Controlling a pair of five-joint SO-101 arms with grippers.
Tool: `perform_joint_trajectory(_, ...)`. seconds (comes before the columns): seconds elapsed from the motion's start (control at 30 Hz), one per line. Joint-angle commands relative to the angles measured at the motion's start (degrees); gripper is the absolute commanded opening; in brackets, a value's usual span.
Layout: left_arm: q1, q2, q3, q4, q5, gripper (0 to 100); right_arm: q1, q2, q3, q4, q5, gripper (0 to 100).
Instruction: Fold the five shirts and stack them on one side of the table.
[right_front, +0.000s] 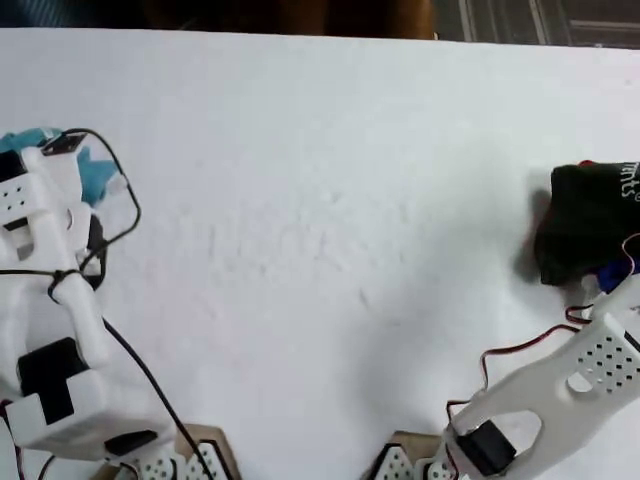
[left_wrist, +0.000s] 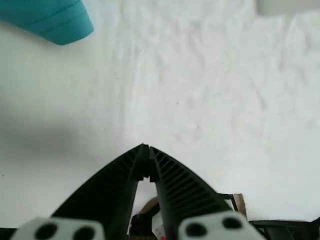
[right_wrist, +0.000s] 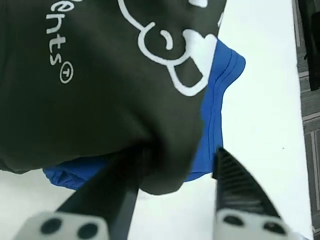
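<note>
1. Left: a teal shirt (right_front: 95, 165) lies bunched at the edge of the white desk (right_front: 330, 180), close beside the left arm; the left pincer (left_wrist: 145, 152) hangs clenched on nothing over bare desk, the teal cloth well apart from its tips.
2. Right: a black shirt (right_front: 590, 225) with white print rests on top of a blue shirt (right_wrist: 217, 95) at the desk's right edge; the pile appears to be the stack in the making, with the teal shirt not yet added.
3. Far right: the right pincer (right_wrist: 180, 160) is released, its jaws spread either side of the black shirt's lower edge; one jaw is pressed against the fabric, the other stands over bare desk beside the blue hem.
4. Handling, as a judgement: the shirts look light, soft and limp; they will likely sag from any single pinch and slide over the layer beneath; a deep hold on a doubled edge or corner seems safest, taking care not to drag the blue shirt along.
</note>
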Motion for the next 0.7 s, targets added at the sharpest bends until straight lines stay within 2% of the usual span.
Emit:
perform_joint_trajectory(0.0,-0.4,-2.7,-0.6,1.0,-0.4,2,1.6,-1.5,-3.7,1.1,1.8,25.1)
perform_joint_trajectory(0.53,-0.4,-2.7,-0.3,1.7,-0.4,2,2.0,-18.0,-8.0,1.5,2.2,24.8)
perform_joint_trajectory(0.67,-0.4,-2.7,-0.3,1.7,-0.1,3,-0.5,-23.8,-3.4,1.5,-2.2,24.8)
